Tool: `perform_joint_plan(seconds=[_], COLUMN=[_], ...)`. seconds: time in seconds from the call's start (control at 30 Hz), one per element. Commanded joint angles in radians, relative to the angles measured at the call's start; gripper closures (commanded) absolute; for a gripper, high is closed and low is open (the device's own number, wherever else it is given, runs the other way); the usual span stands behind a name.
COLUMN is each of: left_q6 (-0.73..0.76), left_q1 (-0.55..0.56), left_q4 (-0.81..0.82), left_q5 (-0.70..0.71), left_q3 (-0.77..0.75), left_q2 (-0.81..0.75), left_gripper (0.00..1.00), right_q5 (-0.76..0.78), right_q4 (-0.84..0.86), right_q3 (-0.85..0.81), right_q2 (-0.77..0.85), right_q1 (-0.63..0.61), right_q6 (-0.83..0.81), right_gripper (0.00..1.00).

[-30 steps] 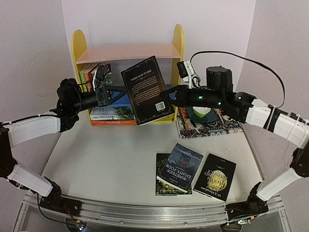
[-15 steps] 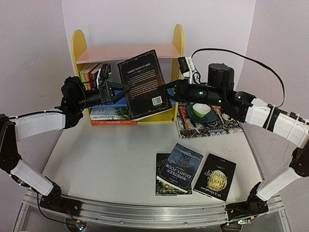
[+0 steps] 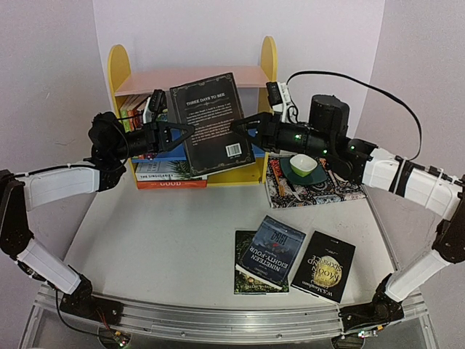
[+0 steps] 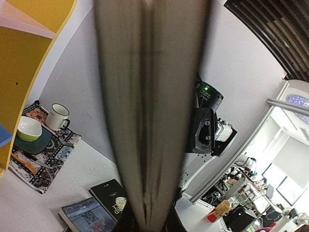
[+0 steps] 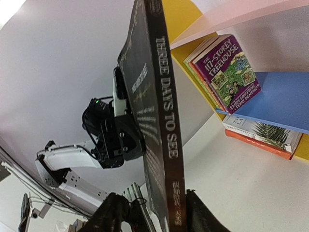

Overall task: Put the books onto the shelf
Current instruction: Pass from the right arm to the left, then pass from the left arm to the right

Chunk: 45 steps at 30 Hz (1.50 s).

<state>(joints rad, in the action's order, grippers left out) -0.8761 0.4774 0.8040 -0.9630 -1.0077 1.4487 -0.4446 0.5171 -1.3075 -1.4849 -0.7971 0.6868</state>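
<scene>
A: What has changed in the last second?

B: The left gripper [image 3: 176, 133] is now clamped on the 9 o'clock edge of the black book [image 3: 211, 120]; its jaws stood wide a second ago. The right gripper [image 3: 238, 125], at the 3 o'clock edge, has its jaws parting off the spine.

A: Meaning?

B: A handover, by my reading. The book hangs upright at 12 o'clock, in front of the shelf [image 3: 190, 77], not yet in it. Another three books [image 3: 275, 249] lie at 5 o'clock.
</scene>
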Motion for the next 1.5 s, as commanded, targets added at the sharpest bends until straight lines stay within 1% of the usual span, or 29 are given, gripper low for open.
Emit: perform_joint_plan(seconds=[0.0,0.1,0.17,0.2,0.3,0.37,0.4,0.5,0.67,0.87,1.13,1.33,1.47], left_q6=[0.012,0.015,0.017,0.017,0.006,-0.001,-0.005,-0.006,0.003,-0.001,0.006,0.007,0.009], left_q1=[0.003,0.002,0.001,0.000,0.000,0.001,0.001,0.001,0.001,0.001,0.001,0.001,0.002], left_q4=[0.072,0.072,0.072,0.072,0.072,0.072,0.073,0.072,0.072,0.072,0.072,0.071,0.072], left_q5=[-0.060,-0.114,-0.150,-0.168,-0.211,-0.236,-0.247,-0.266,-0.285,-0.286,-0.281,-0.283,-0.288], left_q3=[-0.006,-0.004,0.000,0.001,0.001,-0.002,-0.002,-0.003,0.000,0.002,0.002,0.002,0.008], left_q2=[-0.035,-0.040,-0.044,-0.045,-0.043,-0.039,-0.037,-0.037,-0.048,-0.047,-0.050,-0.049,-0.050], left_gripper=[1.00,1.00,1.00,1.00,1.00,1.00,1.00,1.00,1.00,1.00,1.00,1.00,1.00], right_q5=[-0.034,-0.094,-0.145,-0.167,-0.208,-0.225,-0.228,-0.239,-0.243,-0.254,-0.269,-0.260,-0.254], right_q4=[0.075,-0.132,-0.276,-0.321,-0.409,-0.450,-0.469,-0.491,-0.496,-0.489,-0.442,-0.396,-0.371], right_q3=[-0.017,-0.072,-0.116,-0.123,-0.102,-0.089,-0.085,-0.075,-0.074,-0.092,-0.097,-0.095,-0.089], right_q2=[0.018,0.018,0.019,0.023,0.054,0.075,0.084,0.091,0.086,0.061,0.032,0.013,0.014], right_q1=[-0.001,0.000,0.000,0.001,0.001,0.000,0.000,0.000,0.001,-0.001,0.000,-0.001,-0.001], right_q6=[-0.058,-0.129,-0.191,-0.216,-0.311,-0.372,-0.393,-0.413,-0.399,-0.378,-0.337,-0.306,-0.299], right_gripper=[0.46,0.36,0.35,0.35,0.35,0.38,0.42,0.52,0.58,0.57,0.61,0.69,0.69])
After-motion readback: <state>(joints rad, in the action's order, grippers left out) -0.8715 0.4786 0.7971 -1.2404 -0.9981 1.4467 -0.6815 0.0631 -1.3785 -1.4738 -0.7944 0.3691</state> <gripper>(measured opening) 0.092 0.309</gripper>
